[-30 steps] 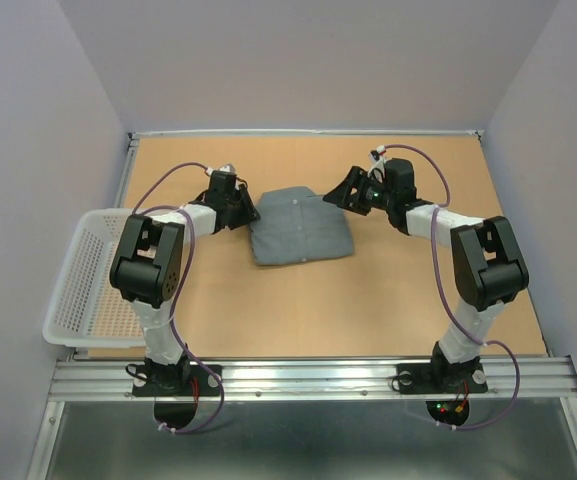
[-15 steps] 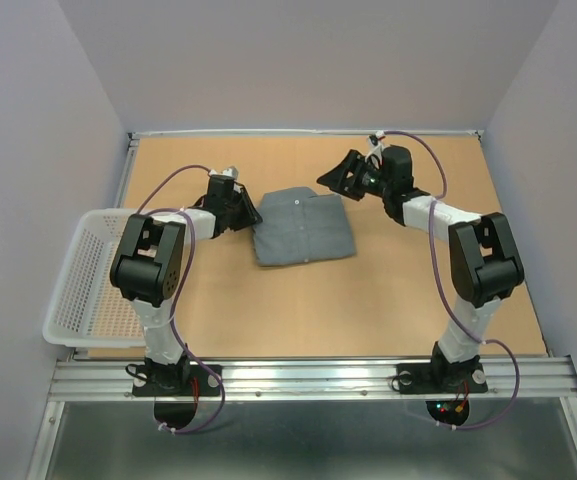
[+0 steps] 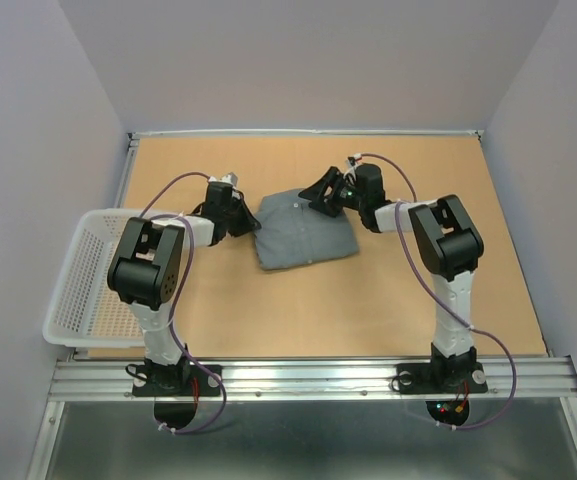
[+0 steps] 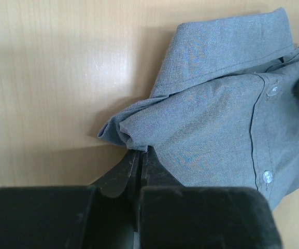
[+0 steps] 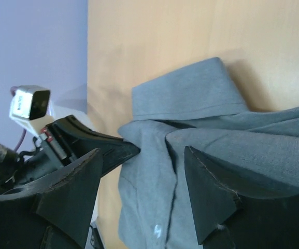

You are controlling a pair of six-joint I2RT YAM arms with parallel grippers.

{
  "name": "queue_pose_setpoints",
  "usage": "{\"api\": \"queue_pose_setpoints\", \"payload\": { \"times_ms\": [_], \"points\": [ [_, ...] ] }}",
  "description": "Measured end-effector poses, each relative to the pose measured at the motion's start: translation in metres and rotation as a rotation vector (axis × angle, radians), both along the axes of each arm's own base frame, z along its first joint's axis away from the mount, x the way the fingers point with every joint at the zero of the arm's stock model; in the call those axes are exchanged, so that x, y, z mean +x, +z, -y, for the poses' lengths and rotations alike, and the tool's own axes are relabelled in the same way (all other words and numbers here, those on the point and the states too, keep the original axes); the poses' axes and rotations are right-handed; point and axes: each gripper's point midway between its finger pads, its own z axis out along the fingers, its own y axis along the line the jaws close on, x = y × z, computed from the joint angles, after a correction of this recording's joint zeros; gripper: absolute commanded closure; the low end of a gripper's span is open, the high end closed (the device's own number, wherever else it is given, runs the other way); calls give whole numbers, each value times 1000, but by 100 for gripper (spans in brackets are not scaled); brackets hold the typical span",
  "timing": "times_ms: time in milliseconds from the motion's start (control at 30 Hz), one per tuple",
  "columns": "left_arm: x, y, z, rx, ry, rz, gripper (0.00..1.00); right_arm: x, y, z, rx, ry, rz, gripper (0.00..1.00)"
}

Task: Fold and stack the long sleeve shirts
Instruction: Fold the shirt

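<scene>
The grey long sleeve shirt [image 3: 303, 230] lies folded in a rough square mid-table, collar toward the far side. My left gripper [image 3: 252, 220] is at its left edge. In the left wrist view the jaws are shut [image 4: 138, 153] on a bunched corner of the shirt [image 4: 216, 124], with two pale buttons showing to the right. My right gripper [image 3: 315, 194] hovers open over the collar end. In the right wrist view its fingers [image 5: 144, 155] straddle the shirt's front fold [image 5: 154, 171], and the left gripper [image 5: 95, 145] shows at the cloth's edge.
A white mesh basket [image 3: 86, 285] hangs over the table's left edge, beside the left arm. Bare wooden table [image 3: 368, 300] lies in front of and behind the shirt. Walls close in the back and both sides.
My right gripper has swung left and down from beyond the shirt's right corner to over its collar end. My left gripper has stayed at the shirt's left edge.
</scene>
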Motion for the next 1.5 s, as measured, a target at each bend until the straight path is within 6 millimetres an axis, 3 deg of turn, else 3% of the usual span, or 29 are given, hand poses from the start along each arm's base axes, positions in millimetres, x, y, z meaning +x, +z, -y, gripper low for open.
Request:
{"api": "queue_pose_setpoints", "payload": {
  "times_ms": [167,367,400,500,600,700,767,900,1000,1033,1100,1267,1400,1500],
  "points": [
    [-4,-1,-7,-16,31,-4,90,-1,-38,0,33,-25,-73,34],
    [-16,0,-23,-36,86,-35,71,-9,-42,0,75,-33,-59,34],
    [-18,3,-25,-36,92,-37,57,-10,-42,-1,76,-30,-55,34],
    [-25,20,-30,-38,97,-23,30,-11,-41,-1,76,-23,-45,34],
    [-27,65,-29,-65,99,61,21,-12,-35,-1,66,-15,-35,34],
    [-31,116,-20,-100,80,170,21,-15,-26,0,46,-6,-33,34],
    [-35,145,-10,-128,63,233,26,-18,-11,1,37,0,-22,33],
    [-58,173,29,-206,-7,265,46,-33,45,8,56,7,72,34],
    [-77,167,59,-259,-63,233,56,-50,76,14,76,8,124,35],
    [-87,155,71,-281,-84,205,59,-59,84,17,84,7,147,37],
    [-96,137,81,-296,-97,156,61,-68,81,21,87,7,143,38],
    [-94,64,86,-248,-60,-1,64,-94,13,30,55,-8,-22,42],
    [-97,28,76,-211,-7,-60,67,-111,-43,37,13,-21,-149,43],
    [-107,9,63,-210,40,-93,68,-112,-52,41,23,-34,-148,43]
  ]
}}
